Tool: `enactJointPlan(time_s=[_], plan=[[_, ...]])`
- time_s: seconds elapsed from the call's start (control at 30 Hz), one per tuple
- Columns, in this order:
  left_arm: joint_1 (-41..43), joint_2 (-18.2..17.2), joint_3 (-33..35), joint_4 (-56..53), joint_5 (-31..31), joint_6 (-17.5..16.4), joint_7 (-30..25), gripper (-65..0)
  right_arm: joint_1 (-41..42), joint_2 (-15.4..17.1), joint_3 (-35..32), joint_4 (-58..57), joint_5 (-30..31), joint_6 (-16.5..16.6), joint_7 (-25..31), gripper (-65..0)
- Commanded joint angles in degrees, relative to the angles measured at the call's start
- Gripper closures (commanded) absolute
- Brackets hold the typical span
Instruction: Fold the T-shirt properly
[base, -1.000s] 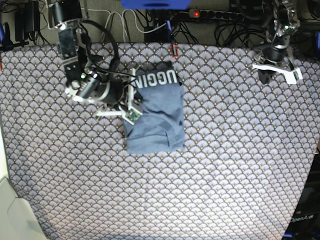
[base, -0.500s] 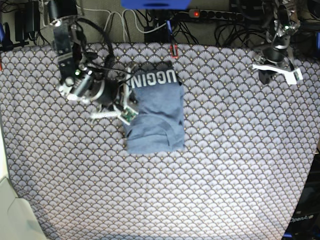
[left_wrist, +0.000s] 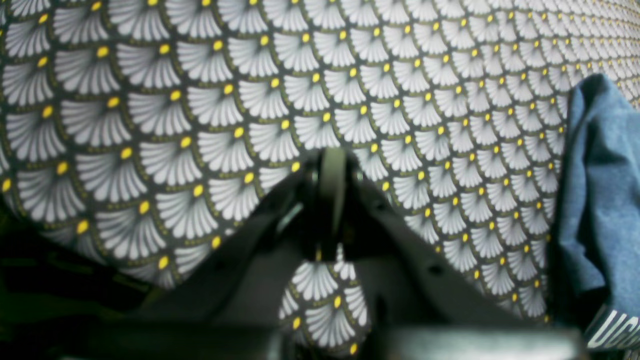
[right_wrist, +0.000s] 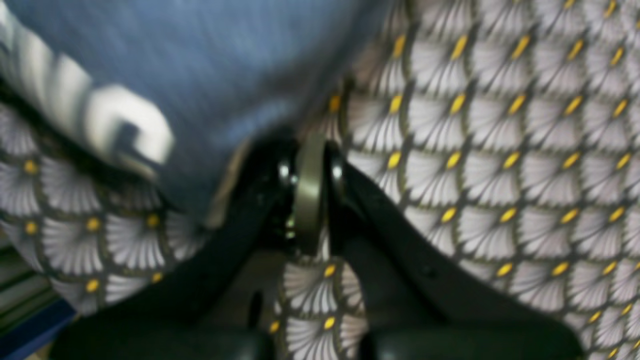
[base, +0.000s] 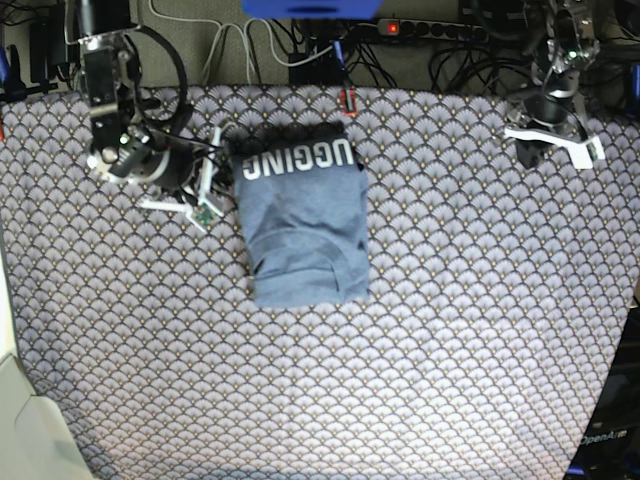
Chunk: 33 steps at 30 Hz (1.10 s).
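Observation:
The grey-blue T-shirt (base: 305, 225) lies folded into a compact rectangle in the middle of the table, with a band of white lettering (base: 296, 160) along its far edge. My right gripper (base: 215, 175) is shut on the shirt's left edge, near its top left corner. In the right wrist view its closed tips (right_wrist: 310, 195) sit at the shirt's edge, with the shirt (right_wrist: 200, 55) at upper left. My left gripper (base: 532, 148) is shut and empty at the far right of the table. In the left wrist view (left_wrist: 332, 200) the shirt (left_wrist: 600, 200) is at the right edge.
The scallop-patterned tablecloth (base: 450, 330) covers the whole table. Cables and a power strip (base: 440, 30) run behind the far edge. A pale box edge (base: 15, 420) shows at the front left corner.
My right arm has pulled back to the left, drawing the shirt's left edge along with it. The shirt's top left corner is now drawn out to the left, with more of the lettering showing. The left arm has not moved.

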Motion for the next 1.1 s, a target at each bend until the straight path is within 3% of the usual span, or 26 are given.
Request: enactJointPlan(time_s=[0.0,0.3,0.57,0.7,1.07], plan=[[0.2,-0.4,-0.2,1.1,-0.3,-0.3,-1.1,-0.3,-0.4,0.4,0.0,1.3,0.7,-0.1,1.5,0.0],[0.3,-0.4,-0.2,1.2,-0.3,-0.3,-1.1,-0.3,-3.8,-2.2,-1.6,4.2,0.8,-0.1,1.5,0.0],[2.7,-1.0,-0.2,2.1,-0.3,-0.3,-1.1,-0.3,-6.8,-0.5,-3.6,4.7,0.8,-0.1,1.5,0.0],[5.6,-3.1,-0.4,4.4,-0.3,-0.3,-1.1,-0.3,-9.6,0.5,-3.9,7.7,0.8,-0.1,1.5,0.0],[20.1,-5.8,-0.2,11.3,0.1,-0.3,-1.1,-0.3,-22.8,0.9,9.4,22.0,0.7,-0.1,1.5,0.0]])
